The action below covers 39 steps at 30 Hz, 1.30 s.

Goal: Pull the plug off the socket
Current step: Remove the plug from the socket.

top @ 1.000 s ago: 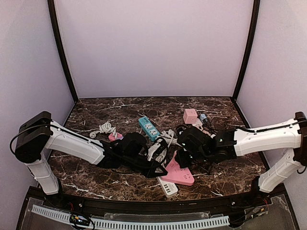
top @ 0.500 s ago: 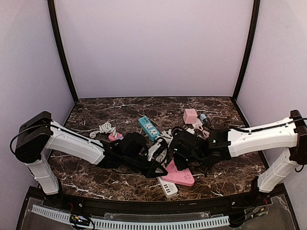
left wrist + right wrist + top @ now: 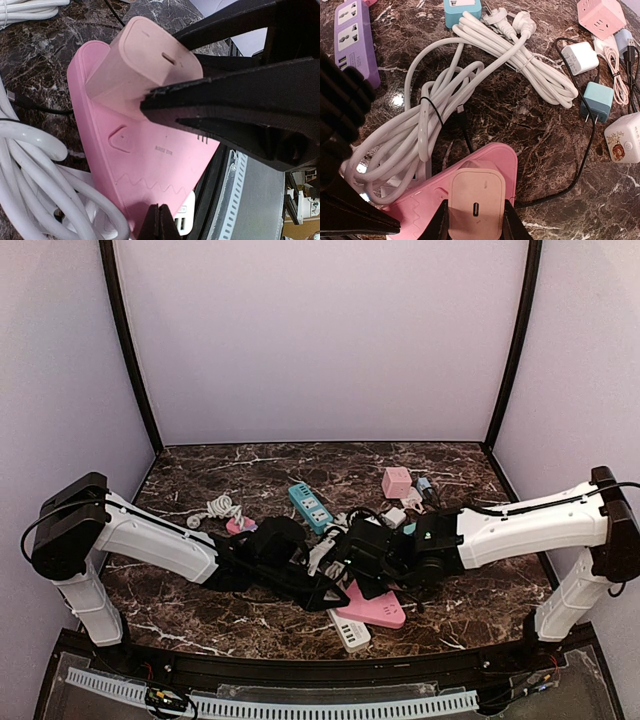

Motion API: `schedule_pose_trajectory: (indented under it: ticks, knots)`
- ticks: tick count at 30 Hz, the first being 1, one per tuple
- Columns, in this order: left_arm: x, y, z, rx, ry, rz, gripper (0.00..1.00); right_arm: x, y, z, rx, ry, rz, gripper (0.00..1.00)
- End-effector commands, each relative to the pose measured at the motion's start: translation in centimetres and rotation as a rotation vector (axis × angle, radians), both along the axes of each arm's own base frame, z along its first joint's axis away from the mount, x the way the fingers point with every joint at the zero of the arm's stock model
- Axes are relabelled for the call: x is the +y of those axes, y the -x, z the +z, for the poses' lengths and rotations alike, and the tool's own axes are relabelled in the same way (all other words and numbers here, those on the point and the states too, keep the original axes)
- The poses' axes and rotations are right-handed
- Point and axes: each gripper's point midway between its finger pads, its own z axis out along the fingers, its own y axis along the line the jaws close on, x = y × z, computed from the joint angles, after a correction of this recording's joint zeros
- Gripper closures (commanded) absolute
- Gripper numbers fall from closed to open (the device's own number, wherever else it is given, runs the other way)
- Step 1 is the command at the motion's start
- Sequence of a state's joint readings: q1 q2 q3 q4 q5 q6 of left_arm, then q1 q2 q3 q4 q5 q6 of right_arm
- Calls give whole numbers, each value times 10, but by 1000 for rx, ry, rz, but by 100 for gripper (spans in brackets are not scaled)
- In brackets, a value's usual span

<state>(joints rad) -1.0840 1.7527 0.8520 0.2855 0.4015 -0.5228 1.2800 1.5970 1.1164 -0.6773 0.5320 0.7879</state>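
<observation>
Right wrist: right pincer [image 3: 475,222] clenched on pink plug [image 3: 475,192] in pink socket [image 3: 492,157]; left pincer [image 3: 152,157] by socket, cannot tell grip.

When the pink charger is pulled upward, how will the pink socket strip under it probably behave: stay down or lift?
The pink socket strip looks like thin, light plastic, so it will probably lift with the pink charger unless held. Its glossy shell may slide on the polished marble table. The left hand is at its edge, which should help.
</observation>
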Motion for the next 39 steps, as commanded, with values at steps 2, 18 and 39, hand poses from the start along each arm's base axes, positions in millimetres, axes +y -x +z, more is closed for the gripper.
schedule_pose_trajectory:
  ticks: [2, 18, 39]
  knots:
    - [109, 31, -117, 164, -535, 60, 99, -3, -4, 21, -58, -10, -19, 100]
    - [109, 32, -117, 166, -536, 58, 99, -3, -8, 23, 56, -285, 0, 100]
    - [78, 2, -68, 45, -413, 99, 98, -70, -72, 59, -48, -290, -62, 100]
